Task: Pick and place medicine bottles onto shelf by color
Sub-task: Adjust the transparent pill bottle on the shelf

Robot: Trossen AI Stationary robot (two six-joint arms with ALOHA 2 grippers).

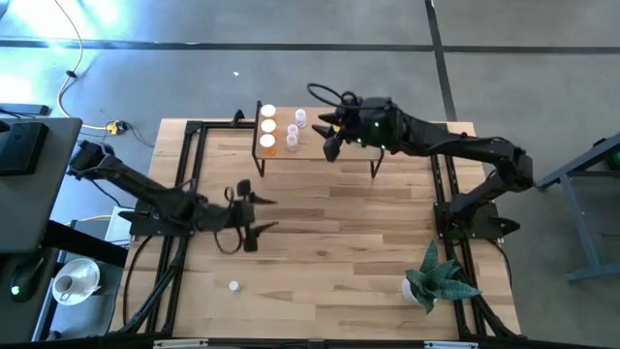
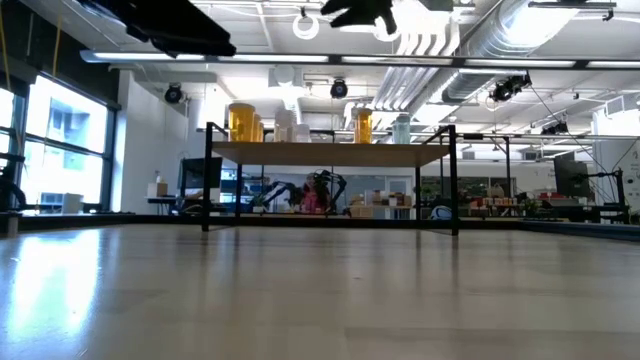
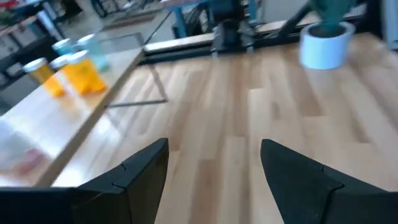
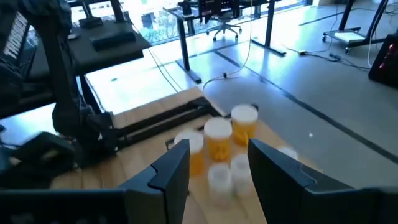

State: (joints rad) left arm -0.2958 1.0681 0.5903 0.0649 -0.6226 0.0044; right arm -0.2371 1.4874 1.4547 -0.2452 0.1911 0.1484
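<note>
The shelf stands at the table's far middle. On its left end stand three orange bottles in a row and three clear bottles beside them; they also show in the low view and the right wrist view. My right gripper hovers open over the shelf, just right of the clear bottles, with its fingers apart above them. My left gripper is open and empty above the table's left middle. One small white-capped bottle stands alone on the table near the front left.
A green spiky plant in a white pot stands at the front right and also shows in the left wrist view. Black frame rails run along the table's left and right sides. The right half of the shelf top holds orange and teal bottles.
</note>
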